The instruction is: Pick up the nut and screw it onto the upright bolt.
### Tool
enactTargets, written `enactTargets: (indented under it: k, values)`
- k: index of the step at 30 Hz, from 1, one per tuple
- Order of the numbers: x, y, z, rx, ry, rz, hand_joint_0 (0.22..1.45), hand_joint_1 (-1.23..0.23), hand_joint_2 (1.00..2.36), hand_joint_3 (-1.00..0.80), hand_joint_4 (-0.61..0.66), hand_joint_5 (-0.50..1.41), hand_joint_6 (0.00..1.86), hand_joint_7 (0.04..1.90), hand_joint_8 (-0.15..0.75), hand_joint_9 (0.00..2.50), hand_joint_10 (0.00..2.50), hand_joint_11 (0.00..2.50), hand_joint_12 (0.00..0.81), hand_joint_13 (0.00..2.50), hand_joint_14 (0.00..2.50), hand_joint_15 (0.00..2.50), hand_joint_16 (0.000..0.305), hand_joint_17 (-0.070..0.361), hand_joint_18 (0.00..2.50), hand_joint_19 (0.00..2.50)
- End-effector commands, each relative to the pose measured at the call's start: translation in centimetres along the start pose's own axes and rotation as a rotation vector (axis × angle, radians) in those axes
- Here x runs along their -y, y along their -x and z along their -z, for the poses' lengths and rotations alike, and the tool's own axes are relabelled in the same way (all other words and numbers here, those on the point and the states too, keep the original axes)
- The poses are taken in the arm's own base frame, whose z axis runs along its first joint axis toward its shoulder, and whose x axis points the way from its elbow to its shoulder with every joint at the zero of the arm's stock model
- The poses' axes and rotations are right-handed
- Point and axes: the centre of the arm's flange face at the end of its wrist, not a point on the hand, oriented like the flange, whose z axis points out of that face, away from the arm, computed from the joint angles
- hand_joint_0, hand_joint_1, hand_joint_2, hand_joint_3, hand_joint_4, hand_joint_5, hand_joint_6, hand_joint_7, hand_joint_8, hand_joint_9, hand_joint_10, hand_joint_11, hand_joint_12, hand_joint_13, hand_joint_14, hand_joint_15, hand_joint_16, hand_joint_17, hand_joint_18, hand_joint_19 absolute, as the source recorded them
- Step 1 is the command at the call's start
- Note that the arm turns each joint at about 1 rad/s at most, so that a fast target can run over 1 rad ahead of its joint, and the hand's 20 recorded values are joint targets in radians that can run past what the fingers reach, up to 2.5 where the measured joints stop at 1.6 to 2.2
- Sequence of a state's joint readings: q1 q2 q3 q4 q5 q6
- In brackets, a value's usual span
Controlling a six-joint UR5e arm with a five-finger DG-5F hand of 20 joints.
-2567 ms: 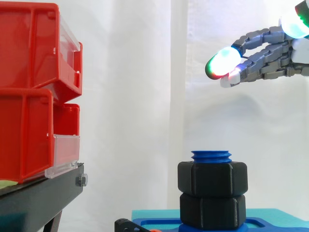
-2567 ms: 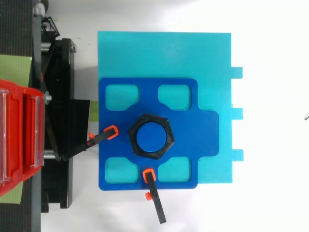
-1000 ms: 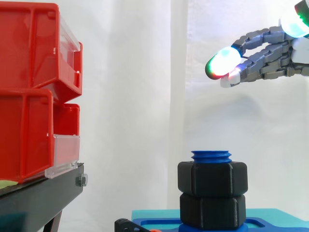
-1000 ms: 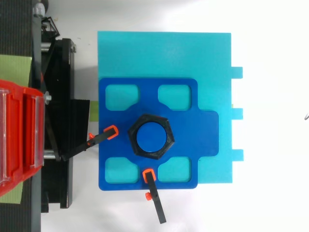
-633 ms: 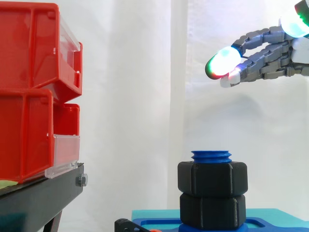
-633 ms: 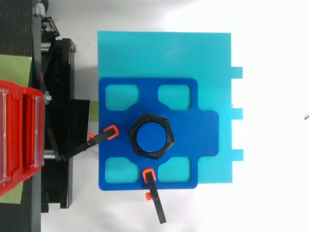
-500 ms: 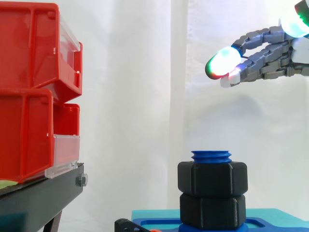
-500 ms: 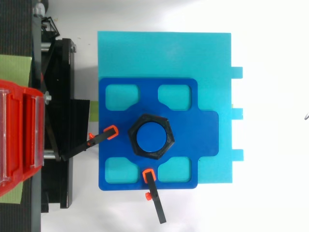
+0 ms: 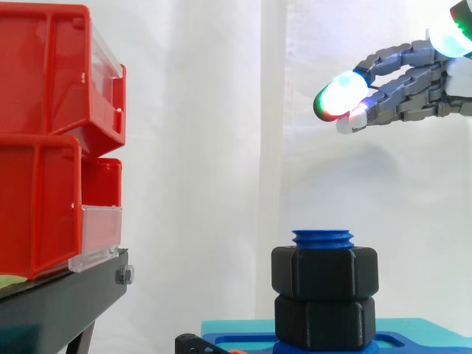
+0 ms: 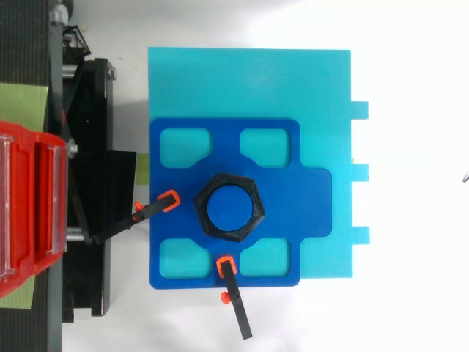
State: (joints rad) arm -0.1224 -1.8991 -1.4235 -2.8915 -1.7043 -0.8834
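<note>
The fingers were stretched out loosely toward the left in the side view, only slightly bent, a little apart from one another, and closed on nothing. The hand hung high at the right, well above the bolt and somewhat to its right, touching no object. Its grey, segmented links ended in fat rounded fingertips; the foremost glowed white-cyan with a green and red rim, and another near the top right corner glowed cyan-green. The palm and wrist were cut off by the right edge.

The upper nut sat already on the upright bolt, directly on top of the lower nut. Both were black, matte, chunky hexagons. Just a short length of blue thread showed above the upper nut; the rest of the shank was hidden inside the two nuts. From above, one black hexagon ringed the round blue bolt top, covering the nut beneath it.

The bolt stood on a dark blue plate with rounded corners and four rounded rectangular openings, lying flat on a lighter cyan board with small tabs along its right side. Two black clamps with orange tips gripped the plate at its left and lower edges. In the side view the plate's bottom was cut off by the lower edge.

At the left, glossy red bins with clear fronts were stacked on a black stand, before a white curtain.
</note>
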Motion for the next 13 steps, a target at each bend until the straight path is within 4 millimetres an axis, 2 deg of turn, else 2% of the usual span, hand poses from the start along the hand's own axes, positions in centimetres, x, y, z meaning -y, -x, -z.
enactTargets:
  k: [1,4,13]
  values:
    - [-0.05,-0.05,-0.02,-0.001,0.001,0.0,0.51,-0.43,1.0,-0.5,0.15,-0.25,0.5,0.74,0.181,0.0,0.0,0.0,0.33,0.0,0.0,0.0,0.045,0.102,0.0,0.0]
    - [0.02,0.01,0.01,0.0,0.0,0.0,0.51,-0.44,1.0,-0.5,0.14,-0.25,0.5,0.71,0.183,0.0,0.0,0.0,0.331,0.0,0.0,0.0,0.046,0.104,0.0,0.0]
    - [0.02,0.01,0.01,0.0,0.0,0.0,0.5,-0.44,1.0,-0.5,0.14,-0.25,0.5,0.75,0.182,0.0,0.0,0.0,0.333,0.0,0.0,0.0,0.046,0.104,0.0,0.0]
